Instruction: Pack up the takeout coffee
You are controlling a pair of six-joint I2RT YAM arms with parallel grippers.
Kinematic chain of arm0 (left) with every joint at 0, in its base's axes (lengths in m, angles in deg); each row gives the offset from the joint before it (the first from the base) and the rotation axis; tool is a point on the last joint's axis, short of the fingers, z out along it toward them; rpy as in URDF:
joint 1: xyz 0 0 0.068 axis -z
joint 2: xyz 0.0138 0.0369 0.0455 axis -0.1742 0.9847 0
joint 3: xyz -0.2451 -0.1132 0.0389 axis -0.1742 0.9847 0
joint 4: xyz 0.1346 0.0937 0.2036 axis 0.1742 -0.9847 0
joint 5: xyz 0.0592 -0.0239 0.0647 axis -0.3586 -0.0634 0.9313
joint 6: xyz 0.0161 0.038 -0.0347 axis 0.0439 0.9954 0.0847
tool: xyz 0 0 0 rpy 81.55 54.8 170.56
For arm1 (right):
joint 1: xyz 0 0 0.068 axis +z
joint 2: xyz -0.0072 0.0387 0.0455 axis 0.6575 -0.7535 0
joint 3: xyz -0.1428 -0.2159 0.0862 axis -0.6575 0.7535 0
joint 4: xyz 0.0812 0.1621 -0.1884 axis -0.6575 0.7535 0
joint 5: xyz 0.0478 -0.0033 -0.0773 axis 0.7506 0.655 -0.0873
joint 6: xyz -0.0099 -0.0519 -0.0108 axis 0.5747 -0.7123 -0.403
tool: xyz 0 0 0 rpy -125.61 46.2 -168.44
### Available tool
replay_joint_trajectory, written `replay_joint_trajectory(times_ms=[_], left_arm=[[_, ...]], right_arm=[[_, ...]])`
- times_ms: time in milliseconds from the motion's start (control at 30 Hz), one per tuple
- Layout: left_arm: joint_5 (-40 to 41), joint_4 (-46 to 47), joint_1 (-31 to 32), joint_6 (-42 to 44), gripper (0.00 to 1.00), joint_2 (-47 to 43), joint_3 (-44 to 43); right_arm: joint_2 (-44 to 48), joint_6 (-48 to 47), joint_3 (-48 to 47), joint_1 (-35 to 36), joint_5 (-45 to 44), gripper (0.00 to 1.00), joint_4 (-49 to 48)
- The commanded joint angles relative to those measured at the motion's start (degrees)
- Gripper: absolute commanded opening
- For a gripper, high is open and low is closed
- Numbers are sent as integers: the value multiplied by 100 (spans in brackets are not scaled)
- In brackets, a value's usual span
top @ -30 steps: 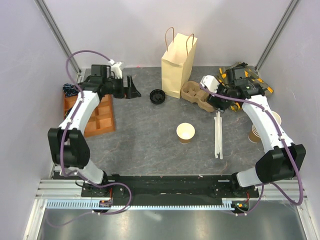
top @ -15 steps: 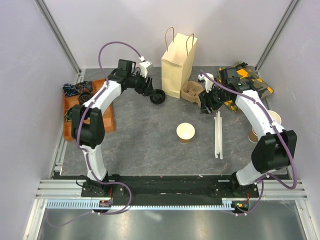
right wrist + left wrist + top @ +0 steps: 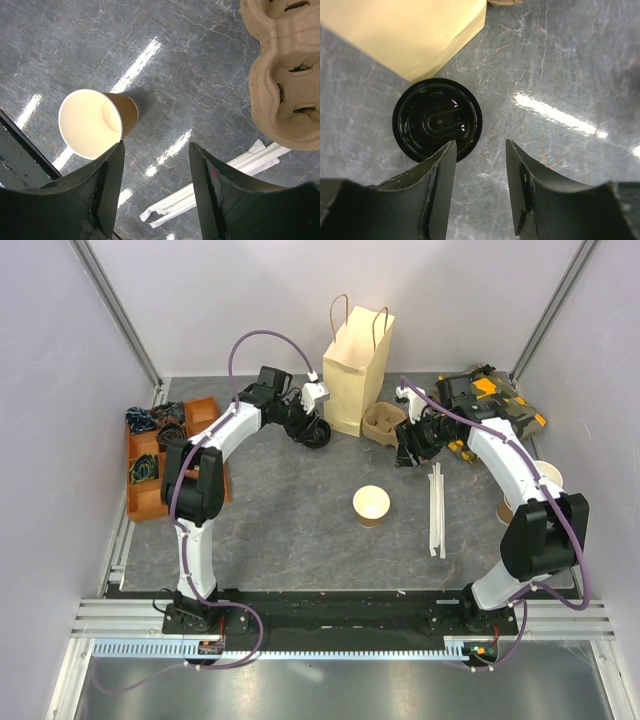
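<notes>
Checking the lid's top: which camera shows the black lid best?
Left wrist view: the black lid lies large and sharp. The top view shows it tiny beside the left claw; the right wrist view misses it.

The tall tan paper bag point(image 3: 357, 365) is standing like a wall just right of the left hand point(image 3: 480, 145), the round black plastic lid point(image 3: 437, 119) lying beside its foot. The moulded brown pulp cup carrier point(image 3: 383, 423) is sitting just beside the right hand point(image 3: 156, 147). Grey surface point(image 3: 290, 510) is lying bare around the lidless brown paper cup point(image 3: 371, 505), white wrapped straws point(image 3: 436, 508) bordering its right.
</notes>
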Motion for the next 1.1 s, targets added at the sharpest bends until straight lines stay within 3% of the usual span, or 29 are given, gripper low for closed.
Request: replay_joint_trajectory(times_ms=[0, 300, 600, 833, 1067], left_arm=[[54, -73, 33, 1134, 52, 236, -60], [353, -292, 51, 1548, 52, 719, -341], [257, -424, 42, 1522, 40, 378, -104], [239, -714, 33, 1478, 17, 342, -174], [10, -741, 7, 1109, 22, 271, -244]], right_arm=[[-26, 61, -82, 20, 131, 63, -133], [-69, 105, -20, 29, 87, 63, -133], [-140, 114, -73, 20, 131, 63, -124], [-122, 123, -108, 20, 158, 63, -115], [-69, 96, -11, 29, 175, 63, -106]])
